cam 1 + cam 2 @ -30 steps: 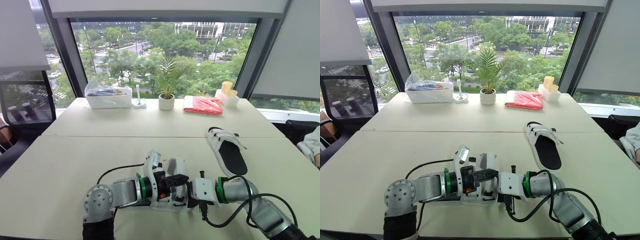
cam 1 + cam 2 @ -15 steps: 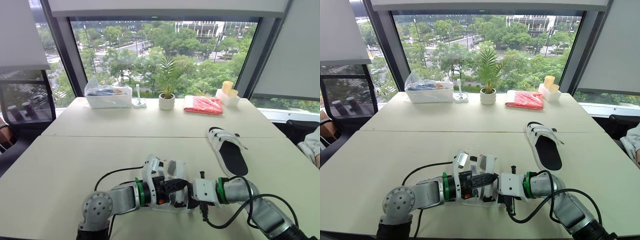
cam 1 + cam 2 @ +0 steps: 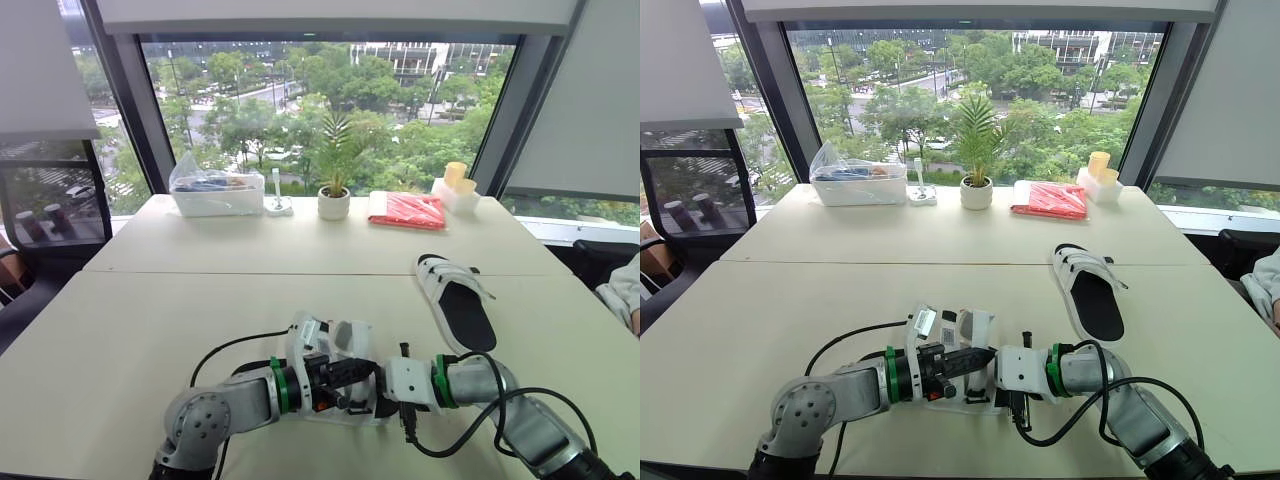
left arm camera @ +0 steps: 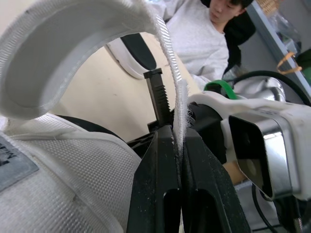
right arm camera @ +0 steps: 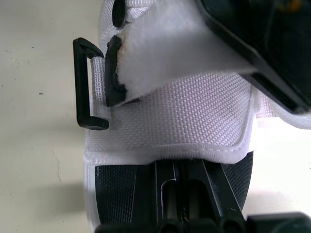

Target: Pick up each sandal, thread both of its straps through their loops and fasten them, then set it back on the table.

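my left end effector (image 4: 176,132) clenched on the sandal's (image 3: 348,338) white strap (image 4: 167,43), right end effector (image 5: 178,167) at its sole, can't tell its grip tbh

The left elbow (image 3: 200,428) has drawn back, the left fingers (image 4: 155,194) dipping slightly.

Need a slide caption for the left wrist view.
Wrist close-up: left gripper shut on the tip of the white strap, second sandal lying on the table beyond.

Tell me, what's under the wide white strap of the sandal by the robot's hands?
The sandal's black sole shows under the wide strap, and the right pincer reaches in there. Its end is hidden by the strap.
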`<state>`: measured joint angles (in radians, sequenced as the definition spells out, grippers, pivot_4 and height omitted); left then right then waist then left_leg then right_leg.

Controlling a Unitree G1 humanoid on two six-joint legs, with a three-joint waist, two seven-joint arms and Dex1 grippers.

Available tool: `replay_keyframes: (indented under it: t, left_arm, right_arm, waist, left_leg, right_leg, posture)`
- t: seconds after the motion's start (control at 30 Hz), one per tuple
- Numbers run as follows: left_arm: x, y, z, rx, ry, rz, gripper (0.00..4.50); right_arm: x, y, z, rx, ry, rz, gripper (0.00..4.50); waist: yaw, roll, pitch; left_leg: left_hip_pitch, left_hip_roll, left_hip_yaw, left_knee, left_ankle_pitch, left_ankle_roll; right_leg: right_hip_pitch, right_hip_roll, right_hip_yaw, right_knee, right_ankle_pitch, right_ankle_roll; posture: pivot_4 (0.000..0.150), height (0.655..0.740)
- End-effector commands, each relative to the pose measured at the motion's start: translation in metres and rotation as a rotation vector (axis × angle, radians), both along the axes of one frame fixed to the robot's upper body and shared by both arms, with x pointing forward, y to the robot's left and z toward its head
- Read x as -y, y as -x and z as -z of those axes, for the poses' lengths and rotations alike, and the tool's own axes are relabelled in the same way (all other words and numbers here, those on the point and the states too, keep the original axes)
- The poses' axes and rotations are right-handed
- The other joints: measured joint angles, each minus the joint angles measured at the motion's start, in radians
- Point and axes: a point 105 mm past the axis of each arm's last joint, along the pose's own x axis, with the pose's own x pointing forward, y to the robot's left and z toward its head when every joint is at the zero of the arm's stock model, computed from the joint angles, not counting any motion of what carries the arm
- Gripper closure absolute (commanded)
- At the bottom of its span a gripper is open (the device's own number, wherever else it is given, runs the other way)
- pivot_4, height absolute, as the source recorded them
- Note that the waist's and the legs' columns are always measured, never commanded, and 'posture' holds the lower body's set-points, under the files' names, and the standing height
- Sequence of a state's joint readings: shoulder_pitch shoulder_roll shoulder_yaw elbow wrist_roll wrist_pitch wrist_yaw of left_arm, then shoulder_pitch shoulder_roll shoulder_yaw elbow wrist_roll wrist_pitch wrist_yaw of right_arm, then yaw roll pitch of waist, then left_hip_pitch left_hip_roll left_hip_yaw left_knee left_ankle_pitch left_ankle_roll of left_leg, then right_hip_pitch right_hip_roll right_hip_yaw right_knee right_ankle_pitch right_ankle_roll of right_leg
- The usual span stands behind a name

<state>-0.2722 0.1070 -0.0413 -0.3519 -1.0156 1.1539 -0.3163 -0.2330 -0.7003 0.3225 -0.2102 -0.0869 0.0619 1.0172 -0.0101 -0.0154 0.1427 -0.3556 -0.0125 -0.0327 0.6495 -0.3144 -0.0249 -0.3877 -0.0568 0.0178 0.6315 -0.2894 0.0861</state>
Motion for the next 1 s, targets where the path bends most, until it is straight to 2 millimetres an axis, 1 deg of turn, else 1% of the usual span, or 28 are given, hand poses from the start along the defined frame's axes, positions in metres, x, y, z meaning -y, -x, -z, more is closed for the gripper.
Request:
replay_keyframes:
  t: [0.03,0.1,0.37,0.73,0.87,1.0]
  left_arm:
    - [0.005,0.002,-0.013,-0.026,0.114,0.033,4.46]
    - [0.006,0.004,-0.014,-0.031,0.123,0.045,4.46]
    - [0.007,0.009,-0.007,-0.054,0.091,0.055,4.46]
    - [0.008,0.010,0.003,-0.041,0.055,0.060,4.46]
    - [0.007,0.011,0.007,-0.018,0.024,0.069,4.46]
    - [0.007,0.011,0.013,0.054,-0.033,0.077,4.46]
  right_arm:
    - [0.005,0.023,0.043,-0.192,0.100,-0.025,4.50]
    - [0.004,0.023,0.043,-0.192,0.099,-0.025,4.50]
    - [0.005,0.024,0.045,-0.192,0.100,-0.022,4.50]
    - [0.003,0.022,0.044,-0.188,0.093,-0.017,4.50]
    - [0.004,0.023,0.044,-0.188,0.093,-0.014,4.50]
    - [0.006,0.021,0.044,-0.185,0.097,-0.011,4.50]
  waist:
    - [0.000,0.000,0.000]
    - [0.000,0.000,0.000]
    - [0.000,0.000,0.000]
    - [0.000,0.000,0.000]
    - [0.000,0.000,0.000]
    - [0.000,0.000,-0.001]
  left_leg:
    - [0.000,0.000,0.000,0.000,0.000,0.000]
    - [0.000,0.000,0.000,0.000,0.000,0.001]
    - [0.000,0.000,0.000,0.000,0.000,0.001]
    - [0.000,0.000,0.000,0.000,0.000,0.001]
    - [0.000,0.000,0.000,0.000,0.000,0.001]
    - [0.000,0.000,0.000,0.000,0.000,0.001]
  right_leg:
    - [0.000,0.000,0.000,0.000,0.000,0.000]
    - [0.000,0.000,0.000,0.000,0.000,0.000]
    - [0.000,0.000,0.000,0.000,0.000,0.000]
    - [0.000,0.000,0.000,0.000,0.000,0.000]
    - [0.000,0.000,0.000,0.000,0.000,0.000]
    - [0.000,0.000,0.000,0.000,0.000,0.000]
  posture:
    - [0.150,0.7400]
    - [0.150,0.7400]
    - [0.150,0.7400]
    - [0.150,0.7400]
    - [0.150,0.7400]
    - [0.150,0.7400]
